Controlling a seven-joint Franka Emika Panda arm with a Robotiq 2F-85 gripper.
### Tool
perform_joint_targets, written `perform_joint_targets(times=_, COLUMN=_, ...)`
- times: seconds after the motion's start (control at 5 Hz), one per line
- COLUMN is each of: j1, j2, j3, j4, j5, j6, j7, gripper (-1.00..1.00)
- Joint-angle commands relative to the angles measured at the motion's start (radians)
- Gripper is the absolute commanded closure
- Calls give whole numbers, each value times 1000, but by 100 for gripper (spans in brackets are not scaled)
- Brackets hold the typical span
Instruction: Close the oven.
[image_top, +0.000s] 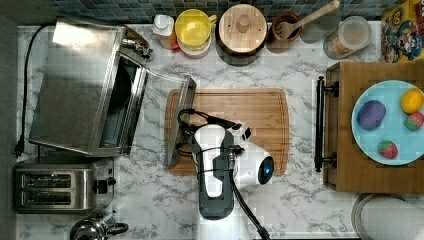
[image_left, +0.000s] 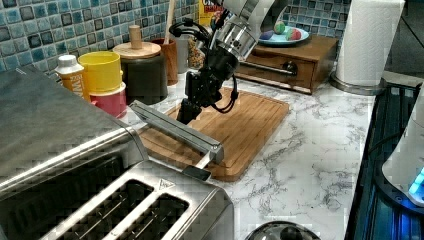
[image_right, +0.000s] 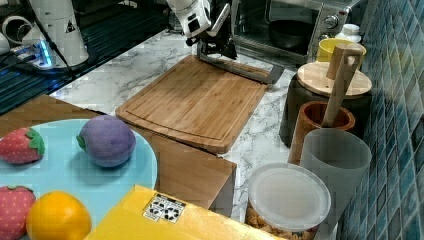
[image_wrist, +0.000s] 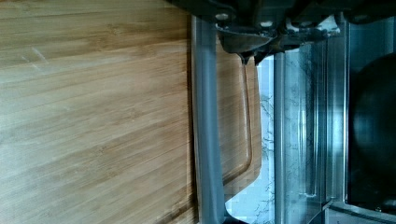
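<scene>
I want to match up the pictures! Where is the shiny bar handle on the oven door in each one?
Top view: the handle lies left of centre, over the cutting board's left edge.
Left view: the handle runs slantwise through the middle, below the claw.
Right view: the handle is at top centre, under the claw.
Wrist view: the handle is the grey bar running top to bottom.
Shared landmark: the cutting board.

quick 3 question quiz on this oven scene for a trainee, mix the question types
1. True or false: the oven door is fully shut.
2. What lies under the door's bar handle? A) cutting board B) blue plate C) two-slot toaster
3. Fill in: the end effector sits at the door's ____.

Key
1. False; it hangs open.
2. A, the wooden cutting board.
3. Handle.
</scene>
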Motion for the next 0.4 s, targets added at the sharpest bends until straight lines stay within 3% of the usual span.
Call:
perform_joint_targets(times=0.2, j1=88, j2=-45, j3=104, j4=148, j5=-4, j6=-110, j7=55, gripper=100)
perform_joint_targets(times=0.4, j1=113, j2=-129, j3=130, j4=146, j5=-15, j6=-79, j7=75, gripper=100)
